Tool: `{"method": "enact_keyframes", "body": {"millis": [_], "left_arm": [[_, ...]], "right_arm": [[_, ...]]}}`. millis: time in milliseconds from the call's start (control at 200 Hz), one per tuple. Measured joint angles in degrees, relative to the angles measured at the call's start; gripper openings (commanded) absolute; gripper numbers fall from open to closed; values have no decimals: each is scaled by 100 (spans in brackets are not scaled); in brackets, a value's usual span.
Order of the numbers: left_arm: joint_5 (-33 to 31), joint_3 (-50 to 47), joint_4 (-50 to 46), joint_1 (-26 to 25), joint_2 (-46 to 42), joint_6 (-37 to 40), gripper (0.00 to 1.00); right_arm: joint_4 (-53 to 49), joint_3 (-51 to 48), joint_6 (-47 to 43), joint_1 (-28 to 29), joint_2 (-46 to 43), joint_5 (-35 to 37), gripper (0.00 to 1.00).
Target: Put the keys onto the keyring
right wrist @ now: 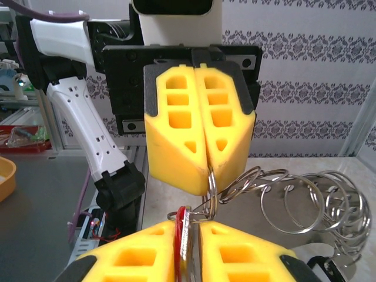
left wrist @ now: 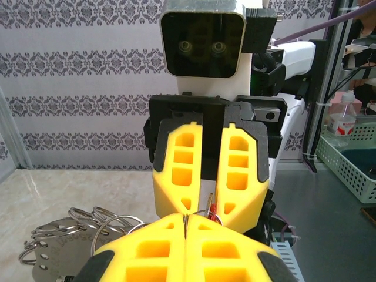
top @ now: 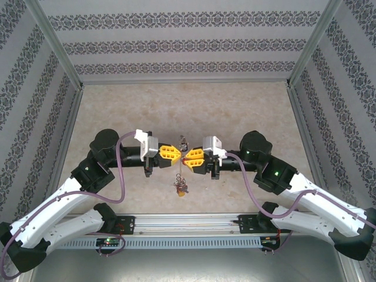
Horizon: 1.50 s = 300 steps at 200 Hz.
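Note:
My two grippers meet tip to tip over the middle of the table. The left gripper is shut on the thin grey wire of the keyring. Facing it, the right gripper is part open around a silver key with a red tag. That key stands on edge between its fingers, touching the keyring's wire. A bunch of tagged keys shows just on the near side of the two grippers.
Several more wire loops fan out beside the held ring, over the beige tabletop. Patterned walls close the table on three sides. A metal rail runs along the near edge between the arm bases.

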Motion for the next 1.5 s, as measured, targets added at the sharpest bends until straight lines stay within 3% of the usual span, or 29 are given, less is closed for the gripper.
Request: {"method": "enact_keyframes", "body": {"millis": [340,734,1499], "left_arm": [[101,0,20,118,-66,2,0],[219,0,20,149,-68,-2,0],[234,0,13,186,-70,-24,0]], "right_arm": [[42,129,-17,28,-17,94,27],[122,326,-22,39,168,133,14],[173,361,-17,66,420,81,12]]}}
